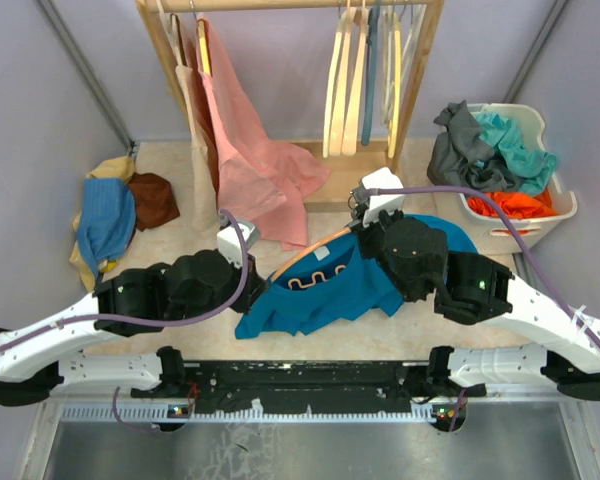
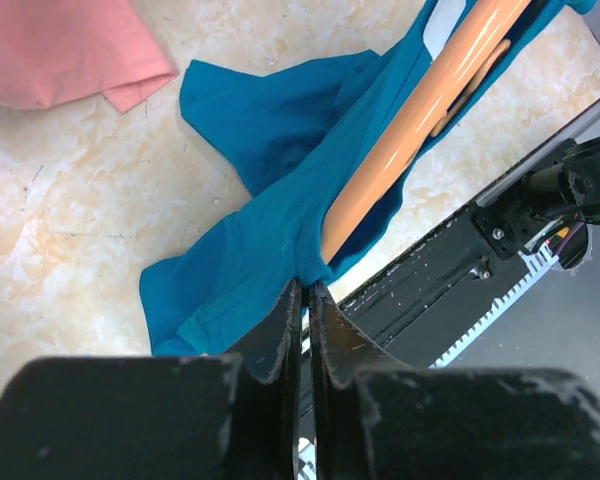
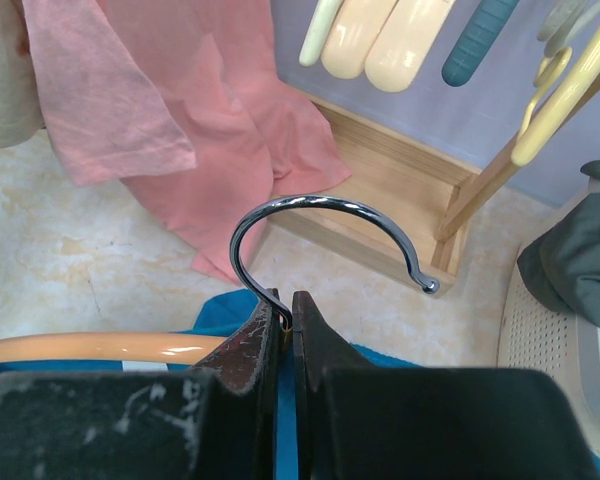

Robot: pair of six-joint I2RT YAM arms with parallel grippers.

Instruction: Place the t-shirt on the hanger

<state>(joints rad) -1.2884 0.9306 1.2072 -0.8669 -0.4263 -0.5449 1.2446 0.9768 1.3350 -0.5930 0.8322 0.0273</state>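
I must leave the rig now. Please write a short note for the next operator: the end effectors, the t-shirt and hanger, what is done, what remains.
Left end effector: shut on the t-shirt cloth, at the tip of one arm of the hanger.
Right end effector: shut on the stem of the hanger's metal hook.
Position: the shirt hangs in the air, the hanger partly inside it.
Done: that arm tip sits under cloth; the rest of that arm is bare.
Left: probably draw the cloth over that arm. The other arm is hidden, so check it first.
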